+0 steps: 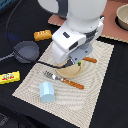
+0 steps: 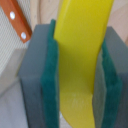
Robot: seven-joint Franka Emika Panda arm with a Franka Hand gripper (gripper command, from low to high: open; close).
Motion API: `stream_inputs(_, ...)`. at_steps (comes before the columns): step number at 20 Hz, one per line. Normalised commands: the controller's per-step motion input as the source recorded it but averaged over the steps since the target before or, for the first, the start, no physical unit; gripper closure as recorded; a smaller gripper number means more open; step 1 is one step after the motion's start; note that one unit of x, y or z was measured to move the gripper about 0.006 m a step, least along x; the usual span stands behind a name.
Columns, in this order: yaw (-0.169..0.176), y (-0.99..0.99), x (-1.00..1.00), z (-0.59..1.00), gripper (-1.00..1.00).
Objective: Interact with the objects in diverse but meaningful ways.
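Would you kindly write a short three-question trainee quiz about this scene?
1. True or false: the gripper is shut on the banana.
2. Which lies nearest the cup: A the bread, B the knife, C the packet?
3. Fill in: on the exterior view's left, the dark round thing by the mat is the ____.

Key: 1 true; 2 B; 3 pot.

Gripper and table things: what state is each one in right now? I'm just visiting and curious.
gripper: shut on the banana, low over the mat.
banana: clamped between the green pads.
blue cup: standing on the mat, untouched.
bread loaf: lying on the dark table, off the mat.
yellow packet: lying flat beside the mat.
dark pot: upright, empty.
knife: lying flat on the mat.
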Motion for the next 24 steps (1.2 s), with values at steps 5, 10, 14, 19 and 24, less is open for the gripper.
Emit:
stream_inputs(5, 0.025, 0.78, -0.71, 0.12, 1.0)
stream_inputs(10, 0.031, 0.76, -0.71, 0.04, 1.0)
stream_inputs(14, 0.039, 0.63, -0.73, -0.04, 1.0)
stream_inputs(19, 0.053, 0.46, -0.73, -0.27, 1.0)
stream_inputs(24, 0.054, 0.36, -0.75, -0.52, 1.0)
